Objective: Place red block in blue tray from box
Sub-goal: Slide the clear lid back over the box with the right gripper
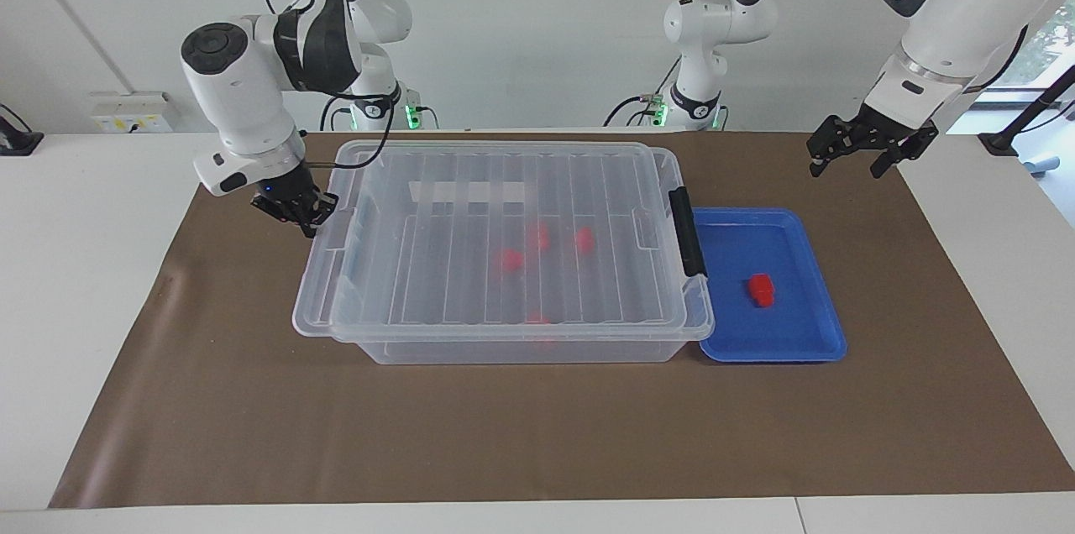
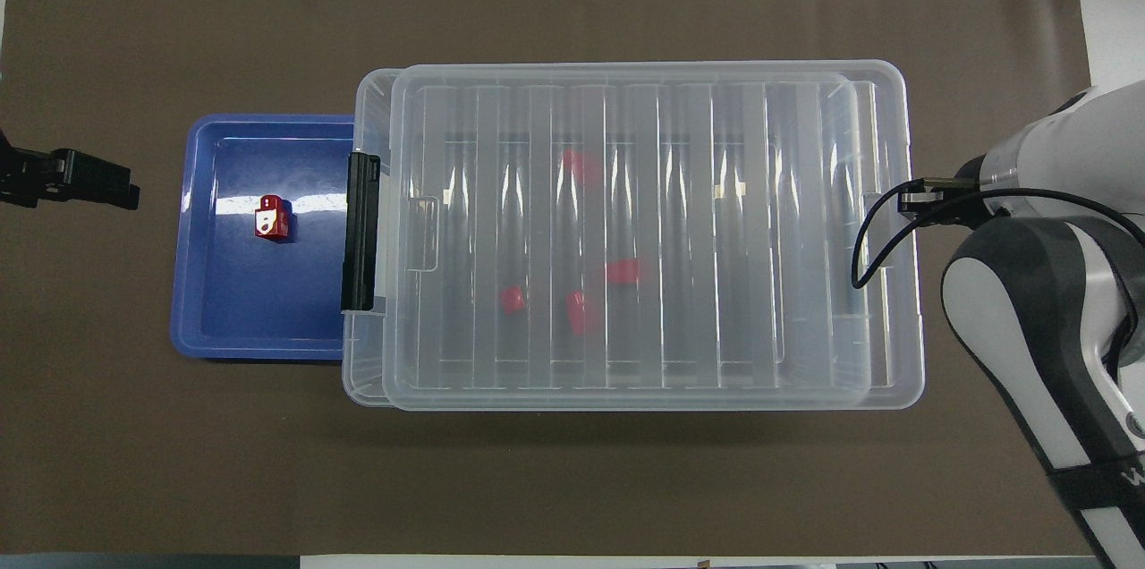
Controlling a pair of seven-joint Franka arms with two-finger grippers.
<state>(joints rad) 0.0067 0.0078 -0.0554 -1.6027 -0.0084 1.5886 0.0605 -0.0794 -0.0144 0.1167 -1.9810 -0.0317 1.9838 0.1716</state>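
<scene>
A red block (image 1: pixel 761 289) lies in the blue tray (image 1: pixel 806 347), apart from its rim. The tray sits on the brown mat (image 1: pixel 537 433) at the left arm's end of the table, touching the short end of the box (image 1: pixel 504 349) where a black latch (image 1: pixel 686 232) stands. Four more red blocks (image 2: pixel 581 312) show blurred inside the box through the ribbed clear lid (image 1: pixel 470 282), which covers nearly all of it. The right end effector (image 1: pixel 296 206) is at the lid's edge at the right arm's end of the box, fingers closed together; whether they pinch the lid cannot be told. The left end effector (image 1: pixel 869 148) hangs wide and empty over the mat near the tray.
</scene>
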